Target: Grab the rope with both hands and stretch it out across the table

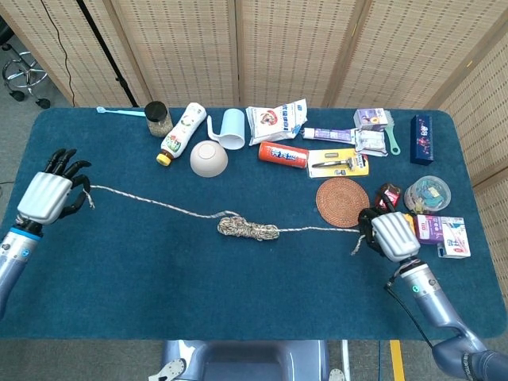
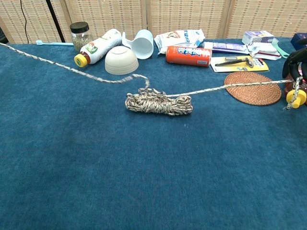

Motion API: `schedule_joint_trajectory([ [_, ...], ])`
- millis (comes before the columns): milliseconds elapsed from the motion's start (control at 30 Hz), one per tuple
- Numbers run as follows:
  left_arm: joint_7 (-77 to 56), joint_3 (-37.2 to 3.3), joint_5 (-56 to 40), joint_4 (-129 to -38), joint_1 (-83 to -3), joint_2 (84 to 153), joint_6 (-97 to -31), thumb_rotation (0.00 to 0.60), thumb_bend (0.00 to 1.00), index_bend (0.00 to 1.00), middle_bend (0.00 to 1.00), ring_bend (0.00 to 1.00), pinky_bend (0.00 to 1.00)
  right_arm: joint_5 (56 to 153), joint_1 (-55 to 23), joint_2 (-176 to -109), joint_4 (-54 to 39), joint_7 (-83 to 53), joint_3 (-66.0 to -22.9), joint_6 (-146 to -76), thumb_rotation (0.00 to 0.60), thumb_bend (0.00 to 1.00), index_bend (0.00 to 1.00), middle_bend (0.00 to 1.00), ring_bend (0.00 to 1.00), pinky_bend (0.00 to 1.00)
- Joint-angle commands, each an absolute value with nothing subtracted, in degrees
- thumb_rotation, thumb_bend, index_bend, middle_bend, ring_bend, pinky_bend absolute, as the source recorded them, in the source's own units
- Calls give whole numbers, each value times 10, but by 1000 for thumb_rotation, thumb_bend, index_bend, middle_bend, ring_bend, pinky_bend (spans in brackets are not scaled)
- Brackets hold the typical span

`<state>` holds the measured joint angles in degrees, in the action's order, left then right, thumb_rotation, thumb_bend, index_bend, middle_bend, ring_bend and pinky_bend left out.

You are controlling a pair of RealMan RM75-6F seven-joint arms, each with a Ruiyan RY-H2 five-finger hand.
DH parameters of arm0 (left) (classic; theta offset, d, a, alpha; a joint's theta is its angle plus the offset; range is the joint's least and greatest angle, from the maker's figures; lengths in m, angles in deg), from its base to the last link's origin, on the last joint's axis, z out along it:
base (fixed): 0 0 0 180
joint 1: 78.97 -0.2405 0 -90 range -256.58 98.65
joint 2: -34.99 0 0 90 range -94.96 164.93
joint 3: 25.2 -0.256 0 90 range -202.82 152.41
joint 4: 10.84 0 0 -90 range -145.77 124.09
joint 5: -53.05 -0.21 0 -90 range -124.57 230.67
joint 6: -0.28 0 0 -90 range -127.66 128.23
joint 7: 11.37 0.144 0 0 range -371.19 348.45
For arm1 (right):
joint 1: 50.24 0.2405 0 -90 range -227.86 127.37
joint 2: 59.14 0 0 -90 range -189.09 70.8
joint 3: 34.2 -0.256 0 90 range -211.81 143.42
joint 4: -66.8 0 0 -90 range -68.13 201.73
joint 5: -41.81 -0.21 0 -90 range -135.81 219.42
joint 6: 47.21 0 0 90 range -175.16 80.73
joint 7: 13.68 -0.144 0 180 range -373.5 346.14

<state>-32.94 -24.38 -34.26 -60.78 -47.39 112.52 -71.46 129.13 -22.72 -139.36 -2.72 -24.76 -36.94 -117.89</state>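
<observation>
A speckled rope lies across the blue table, its middle still a bundled coil. One strand runs left to my left hand, which pinches its end near the table's left edge; that hand is out of the chest view. The other strand runs right over the woven coaster to my right hand, which grips it, with a short tail hanging below the fingers.
Along the far side stand a jar, a lying bottle, a bowl, a cup, a snack bag and an orange can. Small boxes and a tape measure crowd the right edge by my right hand.
</observation>
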Motion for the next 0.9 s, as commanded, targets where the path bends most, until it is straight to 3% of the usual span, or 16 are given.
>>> schedule_joint_trajectory([
  [33,-335,-242,-337,-597,-481,1122,-713,600,473,833,252,21,0,1289,-230,-1392,-26,-248,-370,-1181,600,675,707,429,366,0],
  [533,-362,-228,-314,-544,-503,1122,-696,600,473,833,252,20,0,1278,-254,-1376,-24,-251,-374,-1192,600,675,709,429,367,0],
  [900,-364,-219,-321,-553,-498,1118,-705,600,473,833,252,20,0,1283,-259,-1358,-42,-246,-381,-1203,600,675,709,429,367,0],
])
